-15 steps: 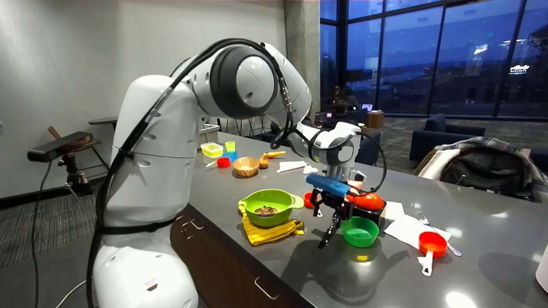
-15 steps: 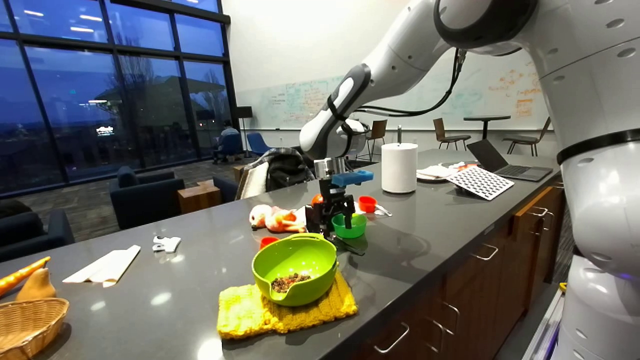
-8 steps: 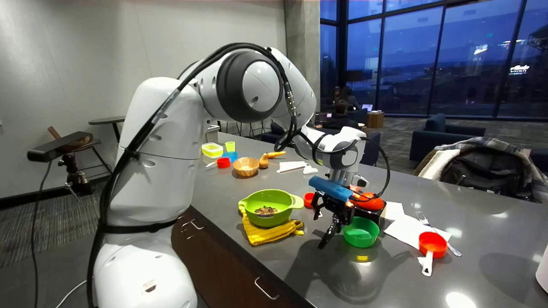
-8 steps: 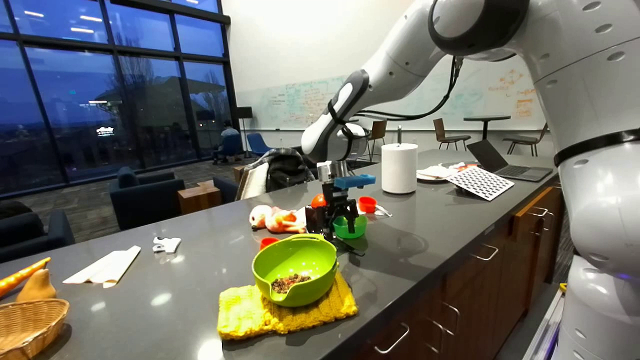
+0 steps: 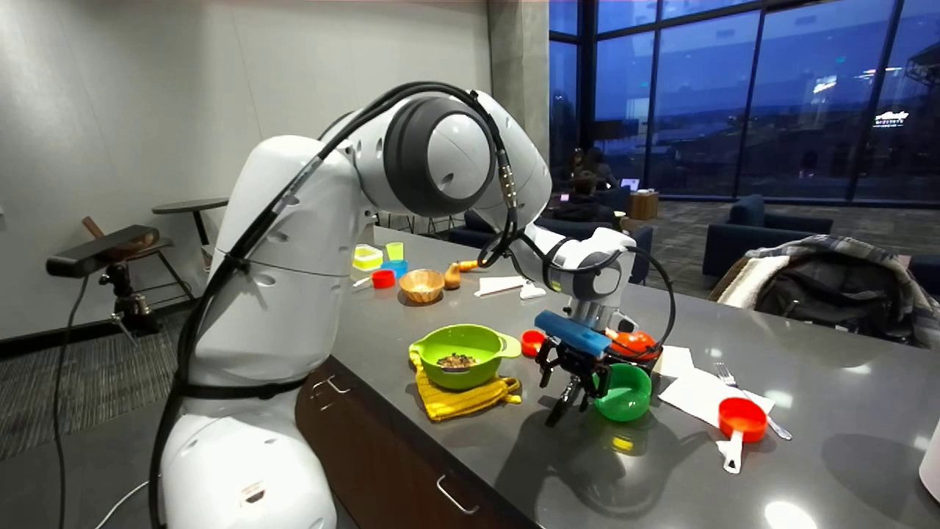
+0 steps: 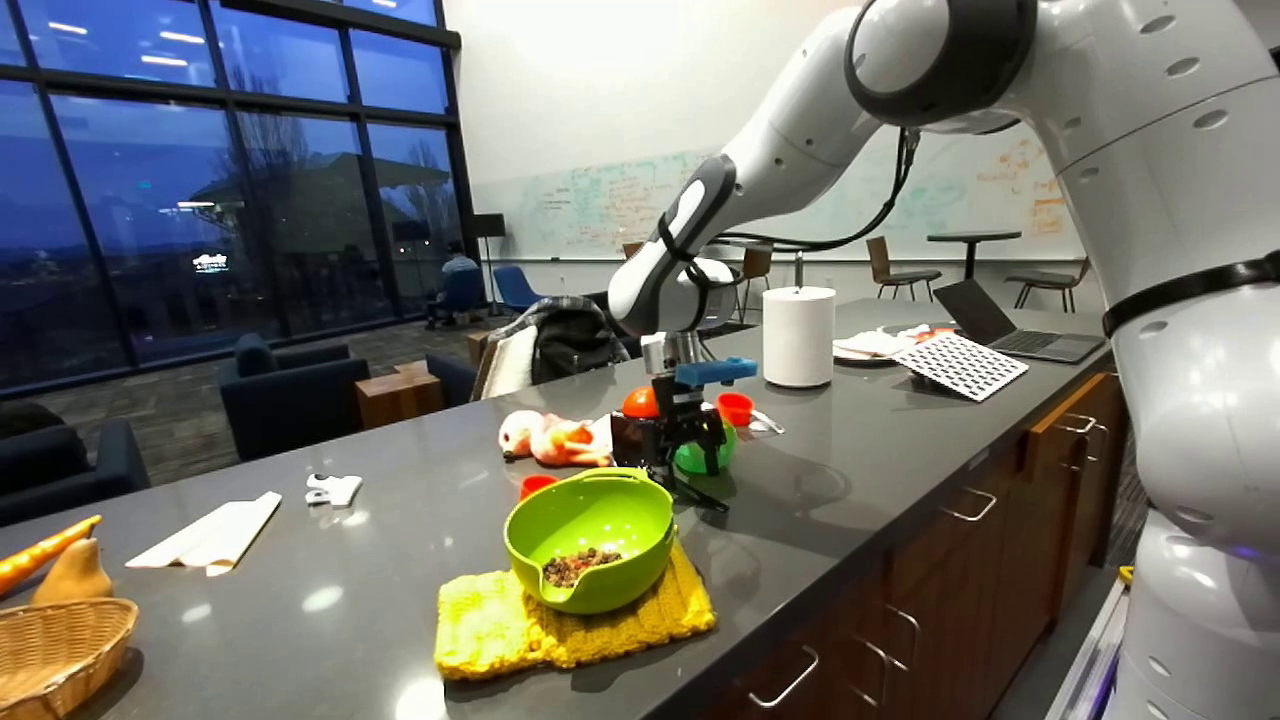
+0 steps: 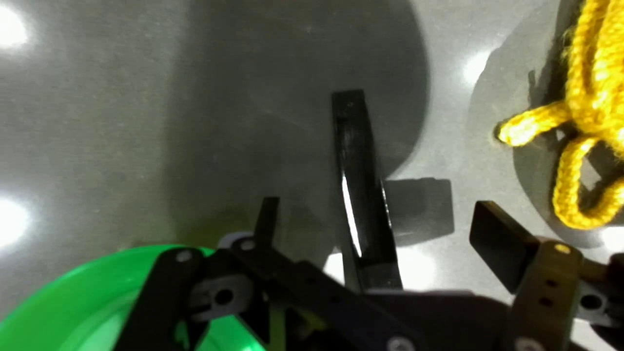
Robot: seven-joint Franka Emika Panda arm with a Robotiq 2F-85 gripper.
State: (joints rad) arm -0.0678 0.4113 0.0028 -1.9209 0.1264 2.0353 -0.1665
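**Released gripper (image 7: 378, 224) standing over black handle (image 7: 358, 170), green bowl (image 5: 624, 408) beside it**

Going left to right in an exterior view. Red cup (image 5: 382, 279) and wicker basket (image 5: 423, 297) are sitting toward the far end of the grey counter (image 5: 683, 485); tan squash (image 5: 452, 277) is lying just beside the basket. Next, lime bowl (image 5: 470, 340) is resting on a yellow knit cloth (image 5: 463, 404) and holding dark mixed bits (image 5: 457, 361). Small red scoop (image 5: 532, 343) is showing partly, behind the gripper.

End effector: released, fingers (image 7: 502, 241) standing well apart. Black handle is running through the gap between them, side clearance showing in the wrist view; its lower end is disappearing under the gripper body. Cannot tell whether it is lying flat.

Green bowl is tilting right next to the gripper. One finger is overlapping its rim in the wrist view; contact unclear.

Beyond the bowl, an orange-red rounded item (image 6: 640, 402) is sitting on or in a black box (image 6: 628, 440). Farther right, napkin (image 5: 701, 397) and fork (image 5: 727, 378) are lying together, red measuring cup (image 5: 742, 417) sitting at the napkin's edge.
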